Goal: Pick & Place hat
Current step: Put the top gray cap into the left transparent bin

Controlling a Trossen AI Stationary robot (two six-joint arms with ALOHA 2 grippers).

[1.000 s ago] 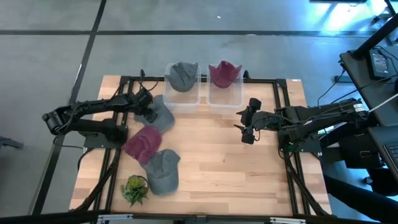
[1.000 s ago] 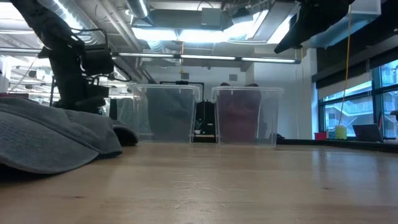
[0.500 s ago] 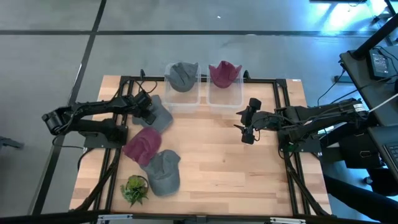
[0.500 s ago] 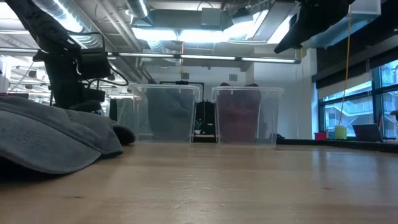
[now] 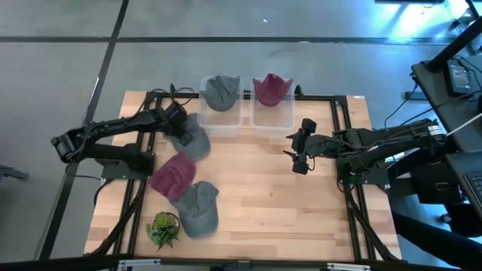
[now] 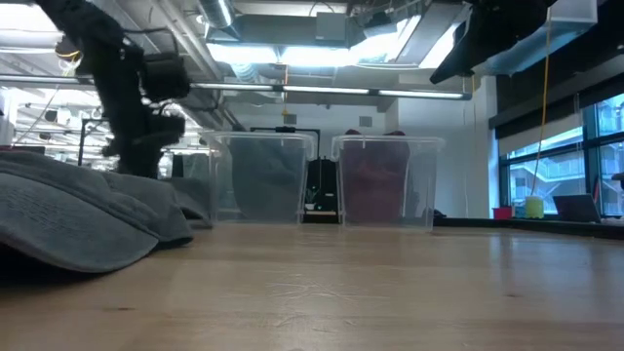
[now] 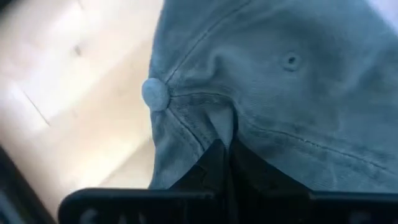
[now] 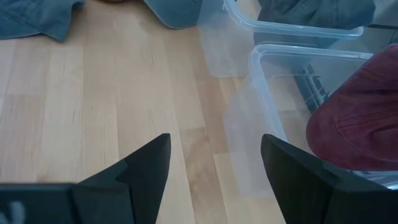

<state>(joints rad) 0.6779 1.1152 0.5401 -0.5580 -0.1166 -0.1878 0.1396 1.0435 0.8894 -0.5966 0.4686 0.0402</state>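
Here the left end effector (image 5: 178, 125) had its fingers pinched together on a fold of crown cloth of the grey hat (image 5: 193, 138), which lay on the desk (image 5: 301, 218) just beside the clear bin (image 5: 221, 113) holding another grey hat. Soft, light and limp, the cap would likely sag from any hold, so a bunched crown seam looked the surest purchase. The right end effector (image 5: 296, 154) hung fingers apart over mid-desk.

High view: straight down over whole table (image 5: 286, 218), both arms in frame. Low view: table-top height, looking level across toward two clear bins (image 6: 261, 180) and room behind. Left wrist view: pressed close on grey hat (image 7: 280, 93). Right wrist view: angled down at boards, near bins. Shared by high, low and right wrist views: the bins.
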